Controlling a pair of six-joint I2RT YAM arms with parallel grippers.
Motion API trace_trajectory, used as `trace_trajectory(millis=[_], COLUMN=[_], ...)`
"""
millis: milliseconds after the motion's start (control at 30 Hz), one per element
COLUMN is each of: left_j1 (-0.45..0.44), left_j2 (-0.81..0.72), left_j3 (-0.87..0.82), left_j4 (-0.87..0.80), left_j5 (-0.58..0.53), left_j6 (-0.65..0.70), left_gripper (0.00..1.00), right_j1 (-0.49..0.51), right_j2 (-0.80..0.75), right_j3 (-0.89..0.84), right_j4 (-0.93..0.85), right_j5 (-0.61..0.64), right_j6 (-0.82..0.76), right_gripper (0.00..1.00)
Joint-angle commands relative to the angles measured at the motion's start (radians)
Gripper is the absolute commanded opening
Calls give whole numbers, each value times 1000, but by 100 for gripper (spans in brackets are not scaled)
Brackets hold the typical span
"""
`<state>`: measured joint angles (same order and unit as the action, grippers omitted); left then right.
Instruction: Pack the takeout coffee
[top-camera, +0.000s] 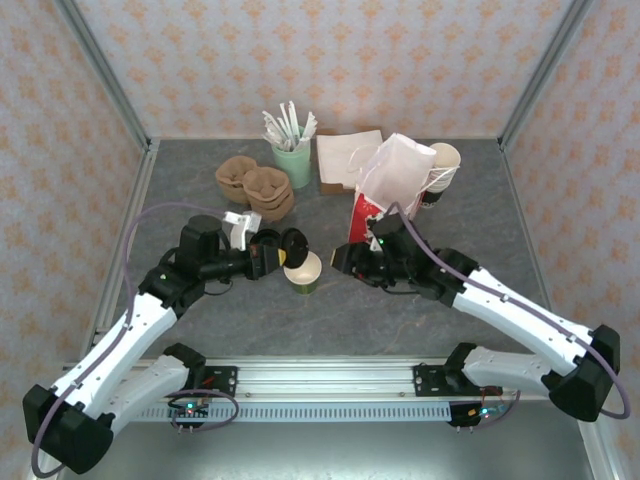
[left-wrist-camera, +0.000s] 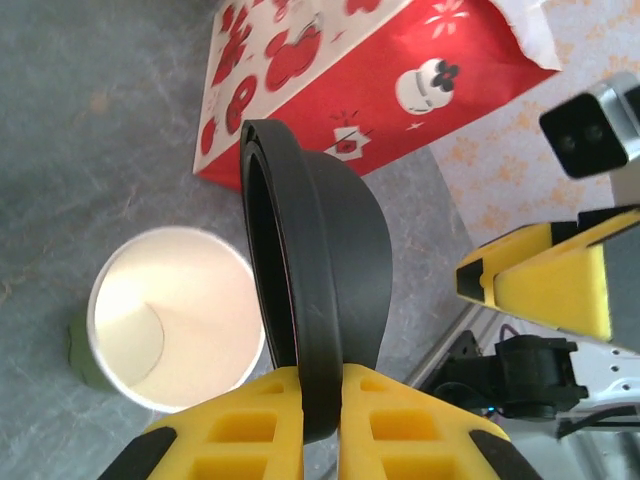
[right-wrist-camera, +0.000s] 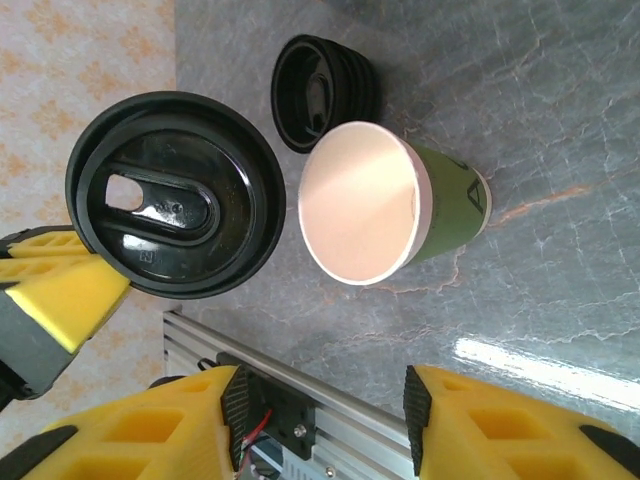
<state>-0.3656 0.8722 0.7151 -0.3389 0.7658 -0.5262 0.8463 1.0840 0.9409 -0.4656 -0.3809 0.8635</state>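
The takeout coffee cup (top-camera: 303, 272) stands upright on the table with no lid on; its olive-green side (right-wrist-camera: 450, 205) and pale, empty inside (left-wrist-camera: 170, 320) both show. My left gripper (top-camera: 284, 250) is shut on the rim of a round black lid (left-wrist-camera: 325, 270), held on edge just up and left of the cup's mouth. In the right wrist view the lid (right-wrist-camera: 175, 195) hangs beside the cup. My right gripper (right-wrist-camera: 320, 410) is open with nothing between its fingers, a short way right of the cup (top-camera: 343, 260).
The red-and-white bag (top-camera: 390, 185) stands open behind the right gripper, with a stack of cream cups (top-camera: 443, 165) beside it. A stack of black lids (right-wrist-camera: 325, 90) lies just beyond the cup. Brown trays (top-camera: 255, 185) and a utensil cup (top-camera: 292, 152) are at the back.
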Motion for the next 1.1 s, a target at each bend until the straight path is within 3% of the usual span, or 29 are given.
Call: trace_trajectory(millis=[0,567,1067], left_j1=[26,72,94], left_j2=[-9,102,111], left_j3=[-55,-119,-189], left_j4=[26,162,237], left_j5=[135,236,247], left_j6=[-151,-232,-234], left_gripper=[14,14,20], right_j1=[19,30,-35], right_j2=[23,153,261], right_j3=[-43,-55,-53], right_j4=[115,255,399], right_j5=[62,147,-5], right_j6=[78,22,-3], right_gripper=[46,51,56])
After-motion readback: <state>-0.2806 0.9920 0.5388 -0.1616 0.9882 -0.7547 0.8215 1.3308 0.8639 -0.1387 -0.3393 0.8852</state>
